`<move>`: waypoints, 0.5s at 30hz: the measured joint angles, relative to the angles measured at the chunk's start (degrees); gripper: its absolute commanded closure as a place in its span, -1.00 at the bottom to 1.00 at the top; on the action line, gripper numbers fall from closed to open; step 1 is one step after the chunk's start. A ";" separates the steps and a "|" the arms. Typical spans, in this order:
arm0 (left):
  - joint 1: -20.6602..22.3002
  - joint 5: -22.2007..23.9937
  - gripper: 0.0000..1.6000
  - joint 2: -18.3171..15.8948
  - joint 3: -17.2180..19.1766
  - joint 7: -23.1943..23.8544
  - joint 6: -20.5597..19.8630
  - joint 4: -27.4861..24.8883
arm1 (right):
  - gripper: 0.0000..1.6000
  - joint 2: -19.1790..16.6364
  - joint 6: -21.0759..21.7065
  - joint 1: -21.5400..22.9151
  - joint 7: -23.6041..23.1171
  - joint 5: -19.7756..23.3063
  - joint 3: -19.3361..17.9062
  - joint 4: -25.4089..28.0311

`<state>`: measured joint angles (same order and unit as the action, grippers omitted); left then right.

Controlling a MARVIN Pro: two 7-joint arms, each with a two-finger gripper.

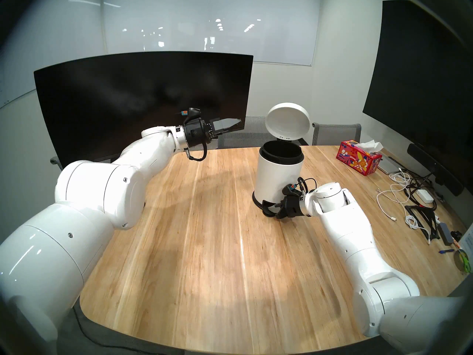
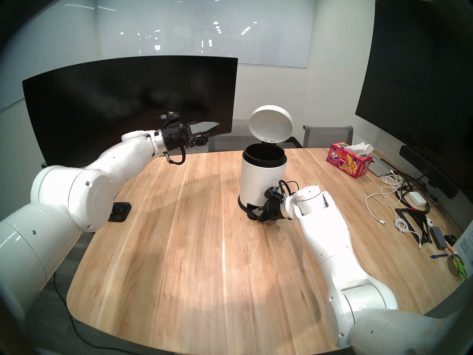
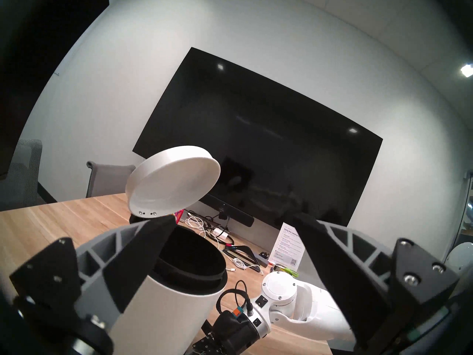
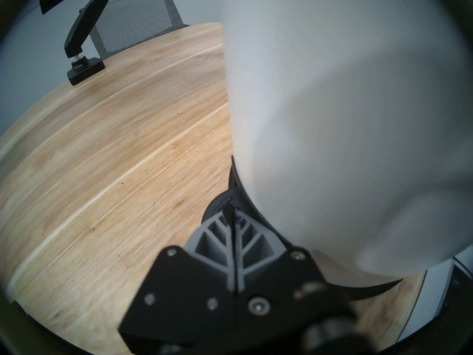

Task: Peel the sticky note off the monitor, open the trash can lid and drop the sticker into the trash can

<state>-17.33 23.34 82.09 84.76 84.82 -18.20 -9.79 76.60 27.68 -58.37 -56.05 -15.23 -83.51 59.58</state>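
Note:
The white trash can (image 1: 277,177) stands on the wooden table right of centre, and its round lid (image 1: 286,124) is tipped up and open. My right gripper (image 1: 271,209) is shut, with its tips down on the black pedal (image 4: 217,203) at the bin's base (image 4: 332,116). My left gripper (image 1: 230,122) is open and empty. It hangs in the air by the lower right corner of the curved monitor (image 1: 143,103), left of the lid and the bin (image 3: 166,308). The sticky note shows in no view. The bin's inside is dark.
A big flat display (image 1: 422,77) hangs on the right wall. A tissue box (image 1: 359,159), cables and adapters (image 1: 401,190) lie at the table's right. Grey chairs (image 1: 335,134) stand behind the table. The monitor's stand base (image 2: 120,211) sits at the left.

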 measured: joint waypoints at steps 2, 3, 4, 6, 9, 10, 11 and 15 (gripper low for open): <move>-0.45 0.41 -1.00 -0.09 0.32 0.01 0.01 -0.69 | 1.00 0.00 0.00 0.00 0.00 0.00 0.00 0.00; -0.72 0.60 -1.00 -0.14 0.46 0.02 0.01 -1.09 | 1.00 0.00 0.00 0.00 0.00 0.00 0.00 0.00; -0.94 0.74 -1.00 -0.17 0.54 0.02 0.01 -1.43 | 1.00 0.00 0.00 0.00 0.00 0.00 0.00 0.00; -1.65 1.08 -1.00 -0.26 0.72 0.04 -0.04 -2.55 | 1.00 0.00 0.00 0.00 0.00 0.00 0.00 0.00; -2.57 1.43 -1.00 -0.31 0.79 0.05 -0.35 -4.03 | 1.00 0.00 0.00 0.00 0.00 0.00 0.00 0.00; -2.83 1.52 -1.00 -0.31 0.80 0.05 -0.46 -4.47 | 1.00 0.00 0.00 0.00 0.00 0.00 0.00 0.00; -3.32 1.68 -1.00 -0.32 0.81 0.06 -0.72 -5.35 | 1.00 0.00 0.00 0.00 0.00 0.00 0.00 0.00; -4.60 2.11 -1.00 -0.34 0.82 0.07 -1.43 -7.70 | 1.00 0.00 0.00 0.00 0.00 0.00 0.00 0.00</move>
<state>-21.93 25.44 81.74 85.58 84.89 -19.63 -17.50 76.60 27.68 -58.37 -56.05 -15.23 -83.51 59.58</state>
